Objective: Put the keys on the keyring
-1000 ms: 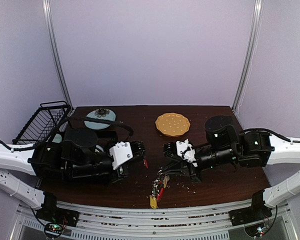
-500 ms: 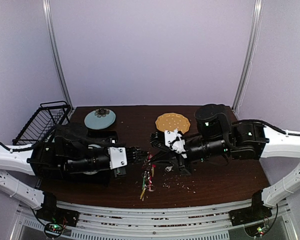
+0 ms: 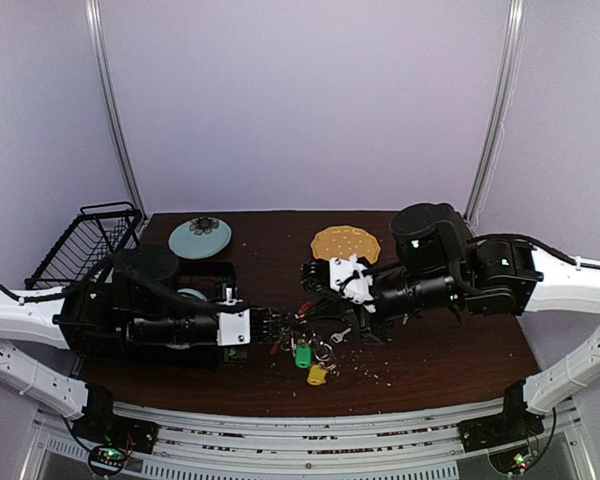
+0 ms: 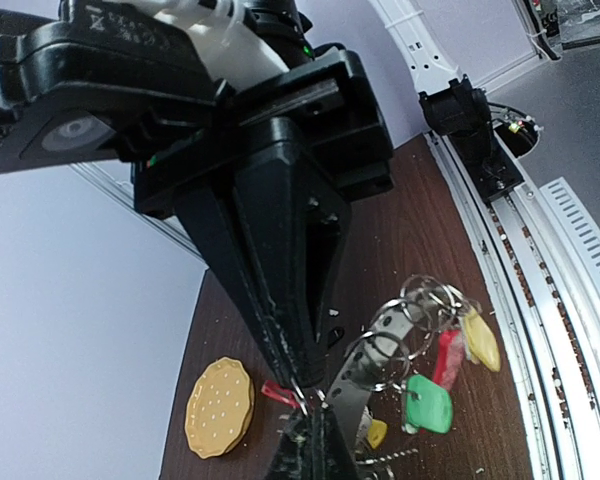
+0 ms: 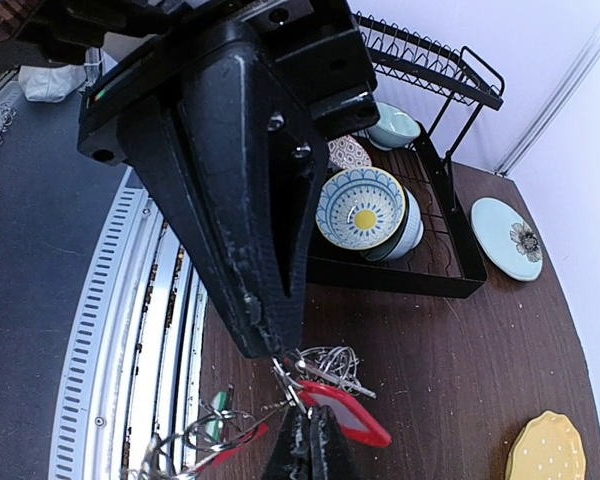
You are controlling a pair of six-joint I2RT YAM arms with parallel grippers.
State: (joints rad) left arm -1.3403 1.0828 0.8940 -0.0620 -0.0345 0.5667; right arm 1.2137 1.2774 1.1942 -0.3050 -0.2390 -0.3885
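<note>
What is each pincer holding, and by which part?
Both pincers are shut on the keyring. The left pincer and the right pincer each pinch its thin wire near the red tag, tips almost meeting.

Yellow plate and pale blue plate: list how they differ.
The yellow plate has a scalloped rim and a dotted face; the pale blue plate has a smooth round rim and a dark flower at its centre. The yellow plate lies right of centre, the pale blue plate left, beside the dish rack. Both lie flat on the dark table.
</note>
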